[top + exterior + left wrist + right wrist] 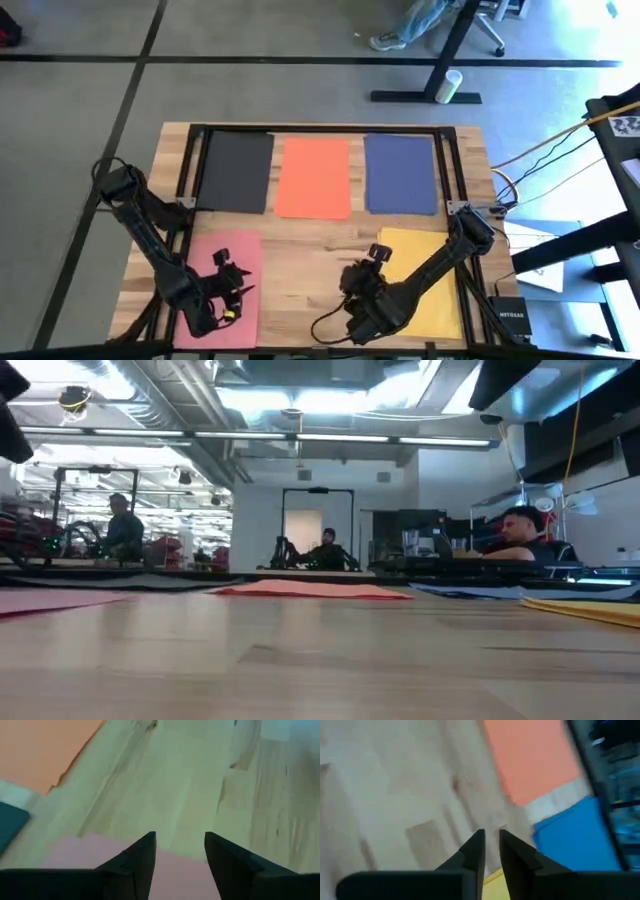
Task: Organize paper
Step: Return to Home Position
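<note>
1. The paper lay sorted by colour on the table. The black sheet, orange sheet and blue sheet made a row along the far side. The pink sheet sat near-left and the yellow sheet near-right. All five were apart from one another, each with its long axis running near to far.
2. The left gripper hung over the inner part of the pink sheet. Its fingers were spread with nothing between them. Its tips pointed toward the middle of the table, near the pink sheet's inner edge, with bare wood ahead and the orange sheet off to the far side. Whether they touched the pink sheet could not be told.
3. The right gripper sat over bare wood just beside the yellow sheet's inner edge. Its fingers were drawn close with only a sliver between them, and they held nothing. The orange and blue sheets lay to the far side of it.
4. The sorting looked done, so what remained was probably pulling both arms back to rest.
5. That retreat likely turned on both arms being directly above paper. A rise before any backward pull would keep the pink sheet from being dragged along its short axis.
</note>
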Controlling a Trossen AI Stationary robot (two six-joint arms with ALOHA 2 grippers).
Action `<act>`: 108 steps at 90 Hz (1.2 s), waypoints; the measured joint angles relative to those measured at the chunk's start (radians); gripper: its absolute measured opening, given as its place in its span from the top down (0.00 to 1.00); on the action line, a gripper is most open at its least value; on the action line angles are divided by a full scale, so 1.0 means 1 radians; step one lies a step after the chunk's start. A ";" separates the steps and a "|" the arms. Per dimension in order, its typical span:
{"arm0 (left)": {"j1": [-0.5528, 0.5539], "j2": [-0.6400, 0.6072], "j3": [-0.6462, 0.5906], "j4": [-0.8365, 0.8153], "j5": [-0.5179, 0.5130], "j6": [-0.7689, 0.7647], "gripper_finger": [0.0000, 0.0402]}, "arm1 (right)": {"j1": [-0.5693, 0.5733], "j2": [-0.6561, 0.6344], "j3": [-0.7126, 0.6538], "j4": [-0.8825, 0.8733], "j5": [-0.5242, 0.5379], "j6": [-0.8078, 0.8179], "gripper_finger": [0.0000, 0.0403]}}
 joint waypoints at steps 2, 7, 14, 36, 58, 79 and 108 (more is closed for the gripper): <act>-0.003 0.000 0.007 0.000 -0.017 0.012 0.61 | 0.010 -0.010 -0.007 0.007 0.026 0.005 0.85; -0.018 -0.010 0.030 -0.004 -0.100 0.063 0.61 | 0.047 -0.049 -0.023 0.000 0.098 0.020 0.84; -0.063 -0.069 0.082 -0.049 -0.308 0.186 0.61 | 0.117 -0.146 -0.022 0.005 0.215 0.050 0.84; -0.116 -0.444 0.220 -0.119 -0.428 0.602 0.61 | 0.320 -0.568 -0.073 0.003 0.308 -0.010 0.94; 0.071 -0.686 0.001 -0.074 -0.264 0.761 0.61 | 0.426 -1.026 -0.468 0.001 0.286 0.158 1.00; 0.267 -0.901 -0.387 0.588 0.067 1.160 0.61 | 0.426 -1.336 -0.978 0.343 0.374 0.081 0.92; 0.819 -0.974 -0.633 0.910 0.712 1.271 0.61 | 0.300 -1.621 -1.451 0.936 0.461 -0.283 0.80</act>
